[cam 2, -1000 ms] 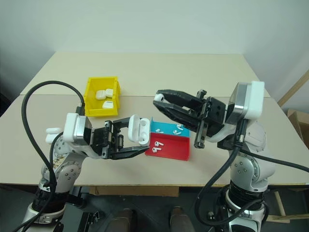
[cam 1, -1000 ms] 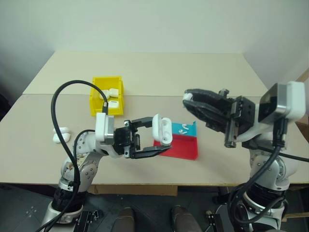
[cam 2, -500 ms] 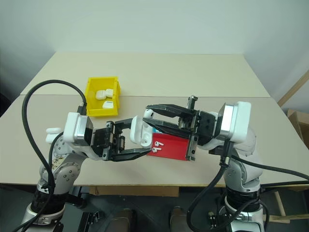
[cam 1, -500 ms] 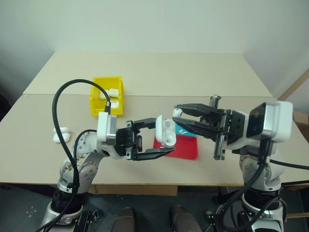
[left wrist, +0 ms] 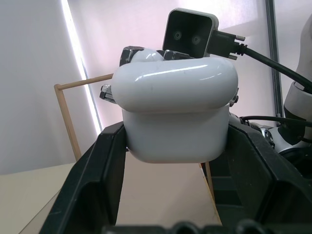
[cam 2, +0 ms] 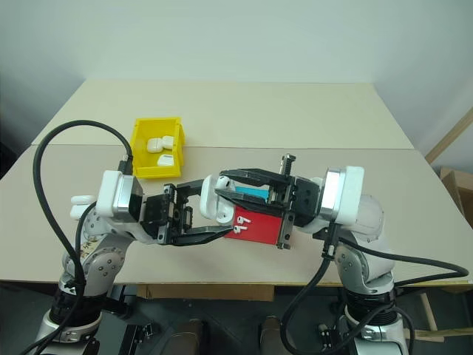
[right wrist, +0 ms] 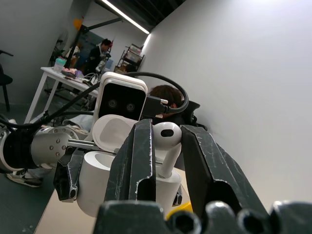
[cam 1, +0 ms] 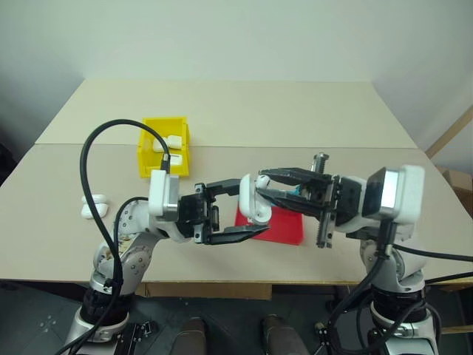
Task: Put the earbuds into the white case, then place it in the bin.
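Note:
My left gripper [cam 1: 251, 208] is shut on the white case [cam 1: 250, 201], held above the table with its lid open [right wrist: 115, 133]. In the left wrist view the case [left wrist: 175, 112] sits between the two black fingers. My right gripper [cam 1: 261, 183] is shut on one of the earbuds [right wrist: 164, 142], right at the case's open top. The stem points down at the case body [right wrist: 95, 181]; whether it sits in the well I cannot tell. Several more earbuds [cam 2: 241, 220] lie in the red-and-blue tray. The yellow bin [cam 1: 148, 167] stands at the back left with white cases in it.
The red-and-blue tray [cam 1: 290, 229] lies on the table under both grippers. Two white cases [cam 1: 93, 208] rest near the table's left edge. A black cable [cam 1: 96, 148] loops up from my left arm. People sit at a desk [right wrist: 53, 73] behind.
My right gripper has swung left and down with the earbud, from well clear of the case to right at its open top. The left gripper and the case have kept still.

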`<state>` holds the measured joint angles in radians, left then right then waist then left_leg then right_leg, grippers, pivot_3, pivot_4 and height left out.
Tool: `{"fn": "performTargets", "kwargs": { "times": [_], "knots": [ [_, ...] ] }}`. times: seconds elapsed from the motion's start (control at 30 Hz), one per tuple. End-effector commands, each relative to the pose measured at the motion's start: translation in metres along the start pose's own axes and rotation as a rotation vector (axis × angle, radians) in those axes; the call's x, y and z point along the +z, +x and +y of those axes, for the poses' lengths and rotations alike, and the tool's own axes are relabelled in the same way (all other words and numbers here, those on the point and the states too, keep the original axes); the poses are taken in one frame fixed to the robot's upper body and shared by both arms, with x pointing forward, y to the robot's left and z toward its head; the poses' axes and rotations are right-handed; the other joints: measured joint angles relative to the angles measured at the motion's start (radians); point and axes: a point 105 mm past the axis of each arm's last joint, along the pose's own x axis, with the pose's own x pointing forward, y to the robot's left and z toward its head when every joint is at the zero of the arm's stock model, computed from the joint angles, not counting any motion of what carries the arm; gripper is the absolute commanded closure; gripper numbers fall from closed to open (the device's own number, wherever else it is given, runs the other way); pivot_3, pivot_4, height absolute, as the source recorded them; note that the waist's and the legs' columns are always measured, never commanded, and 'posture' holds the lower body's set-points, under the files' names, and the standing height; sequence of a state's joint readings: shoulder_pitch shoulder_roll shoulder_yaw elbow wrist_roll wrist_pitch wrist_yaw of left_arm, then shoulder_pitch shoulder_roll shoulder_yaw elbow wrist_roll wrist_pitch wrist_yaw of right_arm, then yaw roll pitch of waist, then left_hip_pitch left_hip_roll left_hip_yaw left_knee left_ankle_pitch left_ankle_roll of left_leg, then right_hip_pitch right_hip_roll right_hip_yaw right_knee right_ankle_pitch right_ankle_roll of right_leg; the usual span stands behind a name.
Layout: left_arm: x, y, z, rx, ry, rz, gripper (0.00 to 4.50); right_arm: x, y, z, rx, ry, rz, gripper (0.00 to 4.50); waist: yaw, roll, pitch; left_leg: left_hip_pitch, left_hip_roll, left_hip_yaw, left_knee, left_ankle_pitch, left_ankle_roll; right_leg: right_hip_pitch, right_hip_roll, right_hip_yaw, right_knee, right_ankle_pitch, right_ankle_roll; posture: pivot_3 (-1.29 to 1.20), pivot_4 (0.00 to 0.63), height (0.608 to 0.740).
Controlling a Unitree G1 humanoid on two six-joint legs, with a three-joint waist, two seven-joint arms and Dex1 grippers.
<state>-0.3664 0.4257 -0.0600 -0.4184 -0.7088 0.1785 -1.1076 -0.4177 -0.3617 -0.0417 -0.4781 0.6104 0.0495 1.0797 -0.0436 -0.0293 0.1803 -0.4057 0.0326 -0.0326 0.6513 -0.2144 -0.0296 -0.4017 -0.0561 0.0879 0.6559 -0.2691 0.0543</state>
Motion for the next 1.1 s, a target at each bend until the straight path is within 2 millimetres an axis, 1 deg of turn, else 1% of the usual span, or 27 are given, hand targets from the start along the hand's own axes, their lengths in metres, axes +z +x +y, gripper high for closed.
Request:
{"fn": "performTargets", "kwargs": {
  "times": [0.03,0.4,0.63,0.77,0.93,1.1],
  "knots": [
    [0.012,0.005,-0.003,-0.026,0.046,-0.034,1.72,0.003,0.000,0.001,0.005,-0.028,-0.005,3.82,0.000,0.000,0.000,0.000,0.000,0.000,0.000,0.000,0.000,0.000,0.000,0.000,0.000,0.000,0.000,0.00,0.150,0.740],
    [0.011,0.006,-0.003,-0.030,0.050,-0.042,1.72,-0.002,0.000,0.004,0.012,-0.047,0.019,3.82,0.001,0.000,0.000,0.000,0.000,0.000,0.000,0.000,0.000,0.000,0.000,0.000,0.000,0.000,0.000,0.00,0.150,0.740],
    [0.011,0.007,-0.003,-0.038,0.049,-0.043,1.72,-0.004,0.000,0.004,0.024,-0.048,0.032,3.82,0.000,0.000,0.000,0.000,0.000,0.000,0.000,0.000,0.000,0.000,0.000,0.000,0.000,0.000,0.000,0.00,0.150,0.740],
    [0.010,0.007,-0.003,-0.038,0.051,-0.041,1.72,-0.005,-0.001,0.005,0.050,-0.020,0.036,3.82,0.001,0.000,0.000,0.000,0.000,0.000,0.000,0.000,0.000,0.000,0.000,0.000,0.000,0.000,0.000,0.00,0.150,0.740],
    [0.009,0.006,-0.003,-0.035,0.054,-0.037,1.72,-0.007,-0.001,0.004,0.040,-0.053,0.054,3.82,0.000,0.000,0.000,0.000,0.000,0.000,0.000,0.000,0.000,0.000,0.000,0.000,0.000,0.000,0.000,0.00,0.150,0.740],
    [0.008,0.005,-0.003,-0.038,0.060,-0.034,1.72,-0.009,-0.001,0.004,0.052,-0.038,0.069,3.82,0.001,0.000,0.000,0.000,0.000,0.000,0.000,0.000,0.000,0.000,0.000,0.000,0.000,0.000,0.000,0.00,0.150,0.740]
  ]
}}
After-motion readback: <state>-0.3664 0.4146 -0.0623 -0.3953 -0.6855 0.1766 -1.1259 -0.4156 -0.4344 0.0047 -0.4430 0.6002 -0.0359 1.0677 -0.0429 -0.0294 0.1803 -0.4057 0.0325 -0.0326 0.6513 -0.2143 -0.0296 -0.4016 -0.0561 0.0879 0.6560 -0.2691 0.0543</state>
